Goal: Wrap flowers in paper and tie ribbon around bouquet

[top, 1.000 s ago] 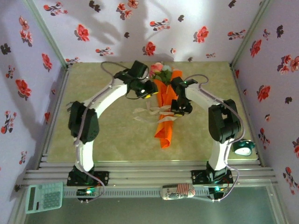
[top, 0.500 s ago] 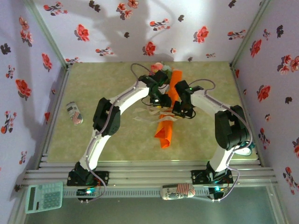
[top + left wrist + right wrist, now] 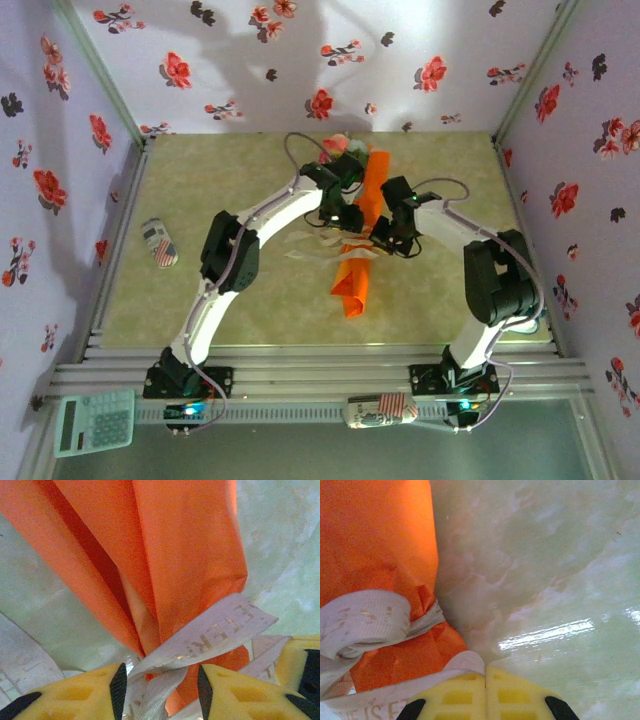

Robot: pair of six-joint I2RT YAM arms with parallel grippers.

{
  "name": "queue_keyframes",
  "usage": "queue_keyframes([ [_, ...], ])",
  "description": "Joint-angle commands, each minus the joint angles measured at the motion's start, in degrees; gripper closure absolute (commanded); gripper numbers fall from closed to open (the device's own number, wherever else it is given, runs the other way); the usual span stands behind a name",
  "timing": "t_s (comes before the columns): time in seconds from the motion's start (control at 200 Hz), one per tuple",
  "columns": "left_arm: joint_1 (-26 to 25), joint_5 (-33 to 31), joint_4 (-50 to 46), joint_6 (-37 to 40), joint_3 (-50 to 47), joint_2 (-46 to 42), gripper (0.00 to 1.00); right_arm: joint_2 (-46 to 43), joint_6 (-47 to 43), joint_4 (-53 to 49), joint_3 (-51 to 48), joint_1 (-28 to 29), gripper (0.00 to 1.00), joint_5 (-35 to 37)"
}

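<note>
Across the pale green marbled table (image 3: 200,290), the slim orange paper cone of the bouquet (image 3: 355,275) lies near the middle. Its folded end points toward my bases and its wide end toward the back wall, where the pink and cream flowers (image 3: 338,147) with green leaves peep out. A second ago that wide end lay in the same place; now my left arm covers its left part. My white left arm (image 3: 250,225) has swung its elbow inward since then, uncovering a small striped packet (image 3: 158,243) on the left of the table. The creased orange paper (image 3: 190,555) is cinched by the thin whitish-cream ribbon (image 3: 215,630), whose loose ends trail to the left of the cone. My left gripper (image 3: 159,677) sits at the cone's left flank, jaws partly apart, with ribbon strands lying loose between the yellow fingertips. My right gripper (image 3: 485,677) is at the right flank, pads pressed together. Ribbon runs up to them, but I cannot tell whether it is pinched.
</note>
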Motion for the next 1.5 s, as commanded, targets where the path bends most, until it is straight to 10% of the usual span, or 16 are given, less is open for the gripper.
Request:
queue_keyframes([
  [0.0, -1.03, -2.75, 1.91, 2.33, 0.6, -1.95, 0.55, -2.55, 3.67, 2.67, -2.56, -1.36, 1.0, -1.79],
  [0.415, -1.77, -1.31, 4.67, 3.84, 1.69, 2.31, 0.51, -4.45, 8.69, 9.17, -6.07, -3.42, 1.0, -6.89],
  [0.865, -2.2, -1.19, 3.52, 4.33, 1.26, 1.83, 1.0, -5.88, 15.97, 16.04, -9.73, -3.78, 1.0, -9.21],
  [1.495, 0.52, 7.19, 14.4, -4.16, -9.82, -8.98, 1.0, -6.54, 29.31, 30.27, -16.23, -3.72, 1.0, -12.09],
])
